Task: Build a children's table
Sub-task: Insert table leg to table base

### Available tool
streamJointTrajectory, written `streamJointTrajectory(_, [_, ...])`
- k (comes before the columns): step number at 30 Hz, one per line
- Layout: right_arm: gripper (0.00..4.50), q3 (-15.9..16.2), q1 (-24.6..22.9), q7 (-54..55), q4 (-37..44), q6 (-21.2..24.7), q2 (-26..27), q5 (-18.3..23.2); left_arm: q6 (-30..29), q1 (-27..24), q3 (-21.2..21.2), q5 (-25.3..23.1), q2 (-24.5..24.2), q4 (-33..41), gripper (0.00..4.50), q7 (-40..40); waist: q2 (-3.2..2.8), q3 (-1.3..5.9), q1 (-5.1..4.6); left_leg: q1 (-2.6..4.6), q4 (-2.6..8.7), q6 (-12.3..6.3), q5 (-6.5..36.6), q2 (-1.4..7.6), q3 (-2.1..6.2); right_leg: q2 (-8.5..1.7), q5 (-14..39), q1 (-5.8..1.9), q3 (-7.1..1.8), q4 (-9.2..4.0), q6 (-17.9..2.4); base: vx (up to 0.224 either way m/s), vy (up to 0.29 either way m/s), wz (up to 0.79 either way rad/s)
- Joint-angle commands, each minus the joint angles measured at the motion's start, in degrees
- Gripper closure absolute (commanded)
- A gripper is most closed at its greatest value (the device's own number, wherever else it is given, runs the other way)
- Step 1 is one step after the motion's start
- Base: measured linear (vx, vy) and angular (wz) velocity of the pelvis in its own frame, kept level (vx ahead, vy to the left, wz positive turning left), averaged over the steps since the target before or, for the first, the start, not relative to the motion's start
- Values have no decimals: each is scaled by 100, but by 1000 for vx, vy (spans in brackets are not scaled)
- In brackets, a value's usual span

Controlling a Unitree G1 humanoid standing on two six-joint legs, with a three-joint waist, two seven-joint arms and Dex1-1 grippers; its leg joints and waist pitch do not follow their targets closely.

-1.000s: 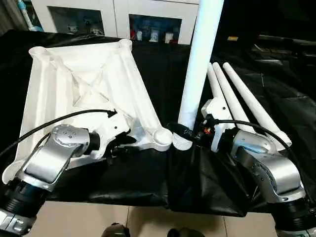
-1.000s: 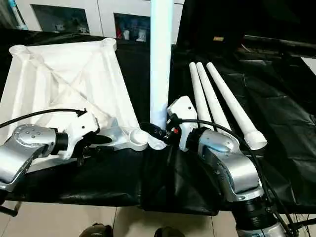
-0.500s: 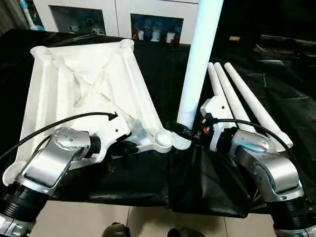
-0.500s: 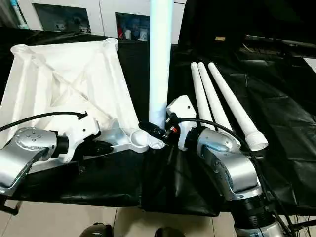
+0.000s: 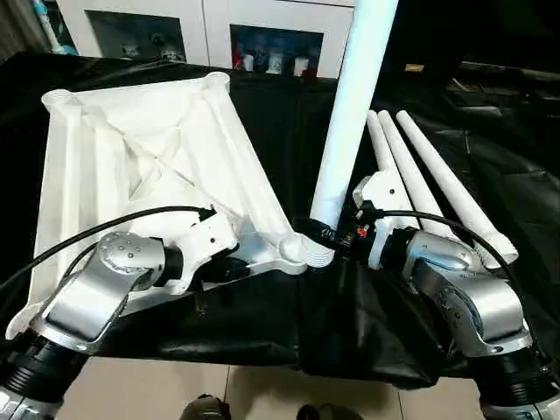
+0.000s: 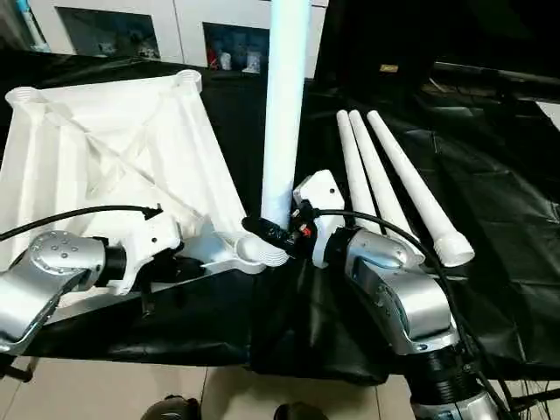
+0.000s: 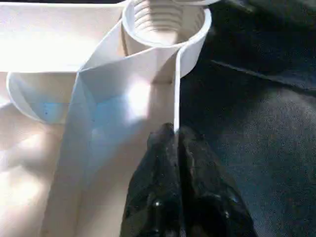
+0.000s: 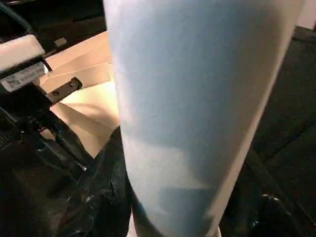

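The white tabletop (image 5: 149,149) lies ribbed underside up on the black cloth, its near right corner low. My left gripper (image 7: 175,136) is shut on the thin rim wall just behind that corner's threaded socket (image 7: 165,19). In the head views the left gripper (image 5: 226,265) sits over the tabletop's near edge. My right gripper (image 5: 320,234) is shut on the lower end of a long white leg (image 5: 350,114), held nearly upright. The leg's flared bottom stands right at the corner socket (image 5: 293,249). The leg (image 8: 197,113) is close in front of the right wrist camera.
Three more white legs (image 5: 420,175) lie side by side on the black cloth (image 5: 262,324) at the right. A white cabinet (image 5: 201,26) stands behind the table. Shoe tips (image 5: 206,408) show on the floor past the table's front edge.
My left gripper has shut on the tabletop's rim. The corner socket has come closer to the leg's bottom. The right arm keeps its hold.
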State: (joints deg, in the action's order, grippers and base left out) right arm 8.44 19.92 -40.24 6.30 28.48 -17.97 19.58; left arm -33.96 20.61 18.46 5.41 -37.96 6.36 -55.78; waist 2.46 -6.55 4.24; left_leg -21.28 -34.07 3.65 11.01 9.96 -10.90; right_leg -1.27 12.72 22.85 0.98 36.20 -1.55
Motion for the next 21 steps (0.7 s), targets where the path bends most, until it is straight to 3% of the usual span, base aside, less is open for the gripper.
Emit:
streamJointTrajectory(1, [264,-74,64,-9,45,-27,-10,14,-95,-65,56,-125,-42,17,423,133,-86,322,-3,100,401,-171,455,332,164,-605,67,-262,-315,-374,-1182,0,0,0])
streamJointTrajectory(17, [264,-109,144,85,-93,-42,82,34,-43,-133,-47,-45,-16,81,434,107,-94,296,-47,90,420,-145,493,325,172,-608,195,-246,-320,-397,-1162,0,0,0])
streamJointTrajectory(21, [264,-205,322,197,-374,45,284,142,392,-211,-60,17,93,143,450,76,-78,281,-82,81,421,-176,483,325,169,-606,165,-244,-322,-400,-1196,0,0,0])
